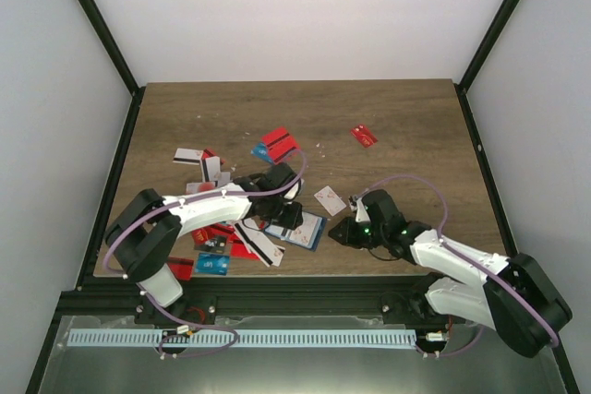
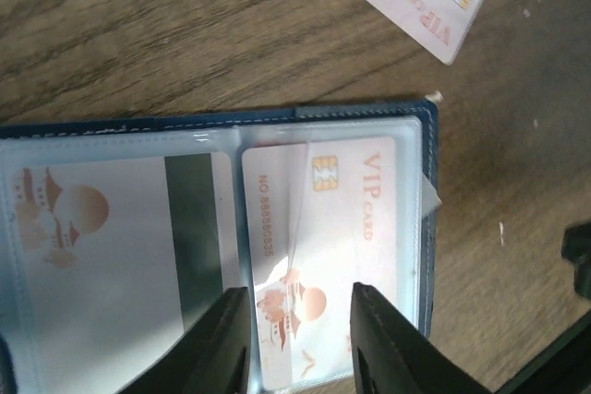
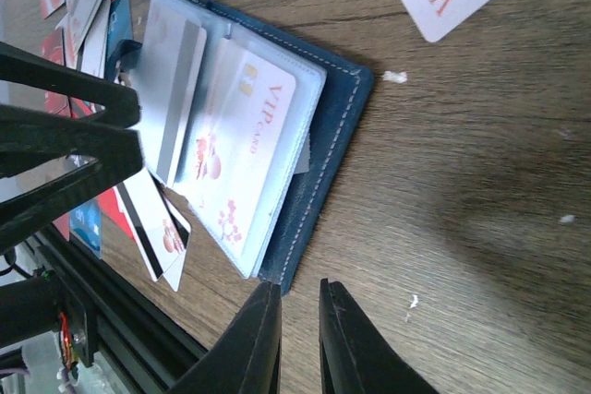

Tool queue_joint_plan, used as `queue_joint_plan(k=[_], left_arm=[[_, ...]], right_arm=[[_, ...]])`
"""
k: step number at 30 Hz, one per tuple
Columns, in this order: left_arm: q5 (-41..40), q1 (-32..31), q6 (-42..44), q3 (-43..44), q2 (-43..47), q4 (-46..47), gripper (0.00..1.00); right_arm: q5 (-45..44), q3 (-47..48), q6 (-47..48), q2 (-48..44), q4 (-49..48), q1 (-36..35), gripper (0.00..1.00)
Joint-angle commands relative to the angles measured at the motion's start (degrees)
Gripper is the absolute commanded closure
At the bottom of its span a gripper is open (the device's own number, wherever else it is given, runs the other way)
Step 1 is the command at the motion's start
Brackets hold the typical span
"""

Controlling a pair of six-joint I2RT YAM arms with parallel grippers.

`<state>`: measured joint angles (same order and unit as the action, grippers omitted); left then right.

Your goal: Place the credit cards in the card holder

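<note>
Wood table (image 1: 388,117) | holder (image 1: 303,231) open nr front edge | L gripper (image 2: 298,343) part-open, empty, over sleeved card (image 2: 319,256) | R gripper (image 3: 298,339) near-closed, empty | push card fully in, keep holder flat

Bare wood runs along the table's (image 1: 295,103) far edge. The near-left corner is cluttered with credit cards (image 1: 217,251). The open card holder (image 1: 303,231) lies mid-near edge, both arms crowding it.

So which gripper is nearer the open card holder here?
Left. The left gripper sits right over the card holder, fingers apart above a sleeved white VIP card. The right gripper is beside the holder's edge, over bare table, fingers nearly together.
</note>
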<state>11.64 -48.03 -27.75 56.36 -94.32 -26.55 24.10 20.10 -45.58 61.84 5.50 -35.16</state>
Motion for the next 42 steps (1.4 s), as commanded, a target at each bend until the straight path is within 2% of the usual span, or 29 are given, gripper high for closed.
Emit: queue_joint_plan(k=[1, 5, 8, 11, 15, 21, 32, 42], left_arm=[[-0.36, 0.19, 0.65, -0.63, -2.31, 2.09, 0.73], [-1.01, 0.17, 0.37, -0.79, -3.84, 2.27, 0.89], [-2.46, 0.25, -0.06, -0.87, -4.69, 1.99, 0.93], [-4.56, 0.15, -0.77, -0.60, -5.34, 1.15, 0.93], [-5.22, 0.15, -1.15, -0.65, -5.48, 0.71, 0.87], [-5.83, 0.06, -1.63, -0.92, -6.24, 0.08, 0.87], [-0.45, 0.11, -3.06, -2.38, -5.92, 3.44, 0.87], [7.24, -0.03, -4.74, -3.86, -4.97, 8.97, 0.87]], right_arm=[[1.84, 2.52, 1.06, 1.22, -2.17, 0.26, 0.86], [1.89, 2.39, 0.99, 1.80, -2.42, 0.26, 0.86], [1.92, 2.39, 0.94, 1.80, -2.49, 0.26, 0.86], [1.95, 2.31, 1.00, 1.65, -2.47, 0.25, 0.86], [1.90, 2.15, 1.23, 1.81, -2.41, 0.26, 0.86], [3.42, 1.94, 1.25, 4.03, -4.60, 0.18, 0.86], [4.71, 3.56, 0.39, 13.47, -11.81, -1.48, 0.88], [3.72, 5.04, 0.61, 18.32, -12.17, -1.72, 0.89]])
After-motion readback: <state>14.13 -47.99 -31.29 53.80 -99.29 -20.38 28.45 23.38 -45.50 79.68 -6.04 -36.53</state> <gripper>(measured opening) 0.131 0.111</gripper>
